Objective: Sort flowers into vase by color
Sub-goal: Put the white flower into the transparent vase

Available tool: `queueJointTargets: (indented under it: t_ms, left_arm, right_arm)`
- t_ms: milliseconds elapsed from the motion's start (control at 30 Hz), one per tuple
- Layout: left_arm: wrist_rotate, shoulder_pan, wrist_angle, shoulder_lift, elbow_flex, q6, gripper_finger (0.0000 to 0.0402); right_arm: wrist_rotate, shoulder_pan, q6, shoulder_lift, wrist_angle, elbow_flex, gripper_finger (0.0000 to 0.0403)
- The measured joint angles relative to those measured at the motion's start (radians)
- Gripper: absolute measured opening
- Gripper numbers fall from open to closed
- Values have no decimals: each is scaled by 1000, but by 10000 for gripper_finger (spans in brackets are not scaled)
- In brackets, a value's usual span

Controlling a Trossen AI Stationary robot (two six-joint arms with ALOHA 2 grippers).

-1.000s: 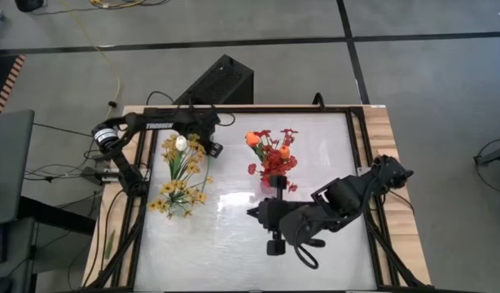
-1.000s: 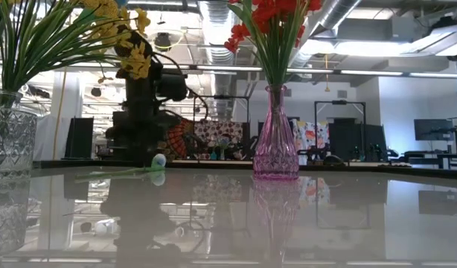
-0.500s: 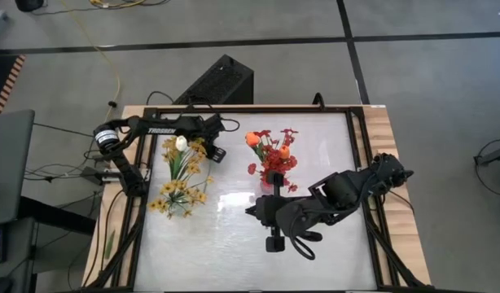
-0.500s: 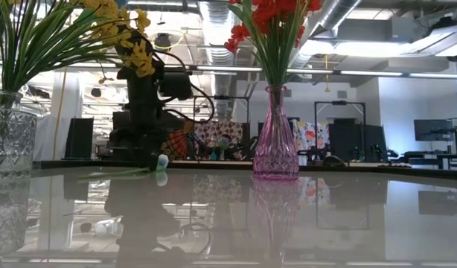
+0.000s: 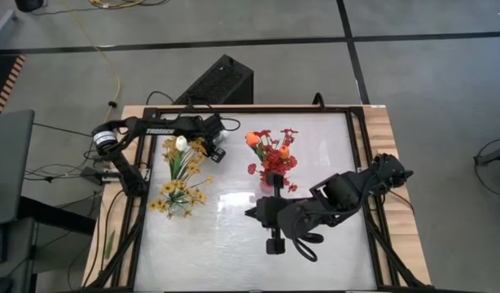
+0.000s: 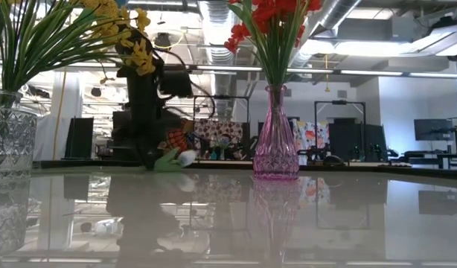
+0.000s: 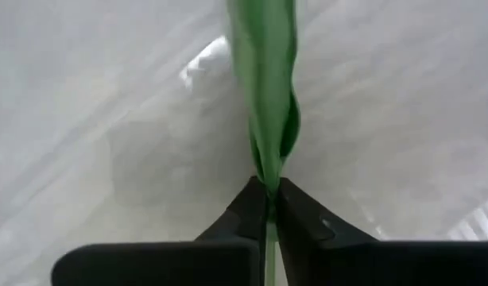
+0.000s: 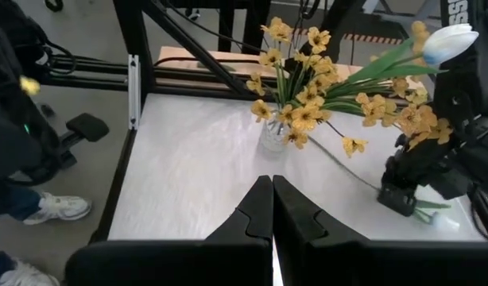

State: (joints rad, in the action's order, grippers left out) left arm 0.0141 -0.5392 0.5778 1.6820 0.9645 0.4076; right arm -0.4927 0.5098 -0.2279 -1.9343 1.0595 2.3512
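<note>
Where the left gripper (image 7: 269, 208) pinches its green stem near the table's (image 5: 217, 244) far left edge, a white tulip bud (image 6: 187, 158) lies low; the bud is out of the left wrist view. Arm lettering reads TROSSEN. Yellow sprays (image 5: 181, 193) fill a faceted clear vase (image 6: 8, 134), red sprays (image 5: 274, 163) a ribbed pink vase (image 6: 275, 141). Mid-table, the right gripper (image 8: 272, 208) is closed, empty.
</note>
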Motion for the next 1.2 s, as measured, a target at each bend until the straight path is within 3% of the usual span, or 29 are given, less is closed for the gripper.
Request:
queueJointTargets:
  t_ms: [233,533,667,933,1200]
  left_arm:
    - [-19,-48,-154,-238,26,24,1]
    - [-95,-175,-446,-687,41,-75,0]
    - [46,-227,-476,-897,42,-99,0]
    - [530,-241,-539,-1177,42,74,0]
    - [680,-241,-784,-1272,43,336,0]
  right_arm:
    - [0,-2,-1,0,-16,0,27]
    - [-1,-29,-8,0,-67,0,27]
    - [0,-42,-10,0,-97,0,27]
    - [-1,-76,-10,0,-149,0,27]
    - [21,-128,-35,-1,-201,0,27]
